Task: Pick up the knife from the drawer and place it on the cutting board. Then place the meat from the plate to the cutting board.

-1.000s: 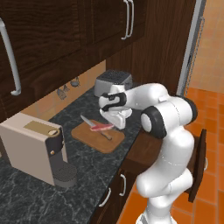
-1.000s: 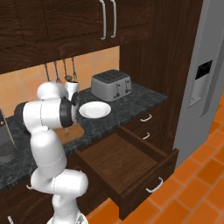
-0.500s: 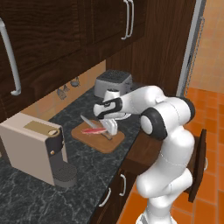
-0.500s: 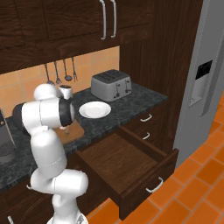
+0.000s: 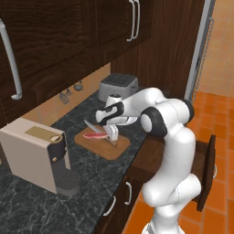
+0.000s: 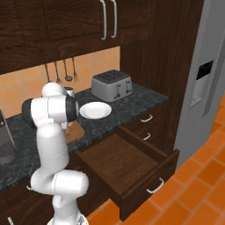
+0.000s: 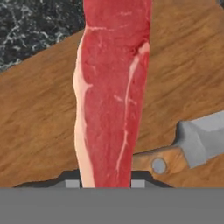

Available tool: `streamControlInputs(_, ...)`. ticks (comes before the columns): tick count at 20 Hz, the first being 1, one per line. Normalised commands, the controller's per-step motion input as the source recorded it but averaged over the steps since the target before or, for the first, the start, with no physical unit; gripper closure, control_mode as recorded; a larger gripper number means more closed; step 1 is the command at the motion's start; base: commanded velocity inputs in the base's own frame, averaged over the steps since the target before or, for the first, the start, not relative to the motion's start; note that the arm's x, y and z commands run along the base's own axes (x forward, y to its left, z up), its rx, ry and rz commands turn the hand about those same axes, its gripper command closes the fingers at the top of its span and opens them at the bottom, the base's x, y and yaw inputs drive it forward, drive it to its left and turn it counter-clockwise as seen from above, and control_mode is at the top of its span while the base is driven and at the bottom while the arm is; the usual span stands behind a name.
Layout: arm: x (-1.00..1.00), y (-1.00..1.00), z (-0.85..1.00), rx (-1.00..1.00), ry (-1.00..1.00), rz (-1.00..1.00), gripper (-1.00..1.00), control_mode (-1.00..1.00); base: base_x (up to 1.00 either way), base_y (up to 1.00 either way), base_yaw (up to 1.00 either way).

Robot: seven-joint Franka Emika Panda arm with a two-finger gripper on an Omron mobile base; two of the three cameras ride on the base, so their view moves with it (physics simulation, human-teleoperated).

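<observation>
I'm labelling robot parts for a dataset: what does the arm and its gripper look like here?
The arm is glossy white with rounded, bulbous links and dark grey bands at the joints. Its wrist ends in a dark section carrying the small two-finger gripper, whose fingers look pale. No cables or markings are visible.

even, soft rendered light, no glare; faint shadow beneath the coffee machine; dark cabinets above it stay dim; close view slightly blurred.

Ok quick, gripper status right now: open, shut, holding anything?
Gripper: shut on the meat, low over the cutting board, beside the knife.
</observation>
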Motion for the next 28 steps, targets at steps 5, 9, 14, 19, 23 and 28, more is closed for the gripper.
streamControlInputs(5,0.04,0.0,-0.1,0.0,0.0,0.0,-1.0,-1.0,0.0,0.0,0.0)
streamControlInputs(9,-0.02,-0.32,0.18,0.0,0.0,-0.02,-1.0,-1.0,0.0,0.0,0.0)
streamControlInputs(14,-0.23,-0.62,0.14,0.0,0.0,-0.03,-1.0,-1.0,0.0,0.0,0.0)
streamControlInputs(19,-0.49,-0.66,0.04,0.0,-0.03,-0.01,-1.0,-1.0,0.0,0.0,0.0)
streamControlInputs(23,-0.72,-0.6,0.04,0.0,-0.24,-0.06,-1.0,-1.0,0.0,0.0,0.0)
streamControlInputs(28,-0.8,-0.37,0.39,0.0,-0.28,-0.12,-1.0,-1.0,0.0,0.0,0.0)
